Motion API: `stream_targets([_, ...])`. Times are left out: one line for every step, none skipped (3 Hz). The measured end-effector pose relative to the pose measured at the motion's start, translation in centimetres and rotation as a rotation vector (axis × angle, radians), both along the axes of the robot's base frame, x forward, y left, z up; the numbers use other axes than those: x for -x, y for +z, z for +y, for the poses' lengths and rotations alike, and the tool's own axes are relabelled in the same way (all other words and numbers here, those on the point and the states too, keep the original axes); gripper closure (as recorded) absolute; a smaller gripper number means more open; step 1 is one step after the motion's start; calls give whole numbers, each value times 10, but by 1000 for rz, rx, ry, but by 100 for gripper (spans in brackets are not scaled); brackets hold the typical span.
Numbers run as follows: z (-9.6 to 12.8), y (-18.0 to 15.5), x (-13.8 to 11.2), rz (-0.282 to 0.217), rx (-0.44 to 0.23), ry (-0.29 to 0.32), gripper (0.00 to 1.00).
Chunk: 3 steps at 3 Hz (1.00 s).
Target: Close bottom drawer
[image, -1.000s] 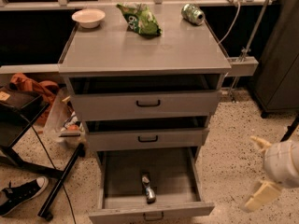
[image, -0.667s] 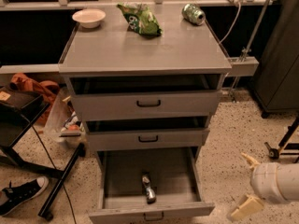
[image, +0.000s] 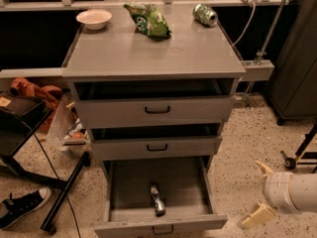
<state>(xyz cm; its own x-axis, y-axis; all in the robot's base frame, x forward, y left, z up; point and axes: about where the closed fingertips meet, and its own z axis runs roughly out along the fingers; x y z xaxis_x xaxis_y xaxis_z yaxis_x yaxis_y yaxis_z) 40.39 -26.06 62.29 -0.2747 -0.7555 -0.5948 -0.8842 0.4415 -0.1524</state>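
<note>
My claw (image: 259, 192) hangs wide open, empty, low on the right of the bottom drawer (image: 198, 222), which stands pulled far out. Risk: coming in from the side, I catch its corner and jam it crooked.

Your gripper (image: 258, 192) hangs low at the right over the speckled floor (image: 237, 143), jaws spread. Well up and left of the jaws, the grey cabinet top (image: 153, 53) carries three items: can (image: 205, 14) nearest, green snack bag (image: 148, 20) mid-rear, white bowl (image: 94, 18) farthest.
</note>
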Motion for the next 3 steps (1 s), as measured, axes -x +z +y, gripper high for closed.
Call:
stream_targets([-2, -45, -7, 41, 25, 3, 0])
stream_targets([-11, -123, -5, 105, 42, -19, 0])
stream_targets([-21, -199, -1, 157, 58, -65, 0])
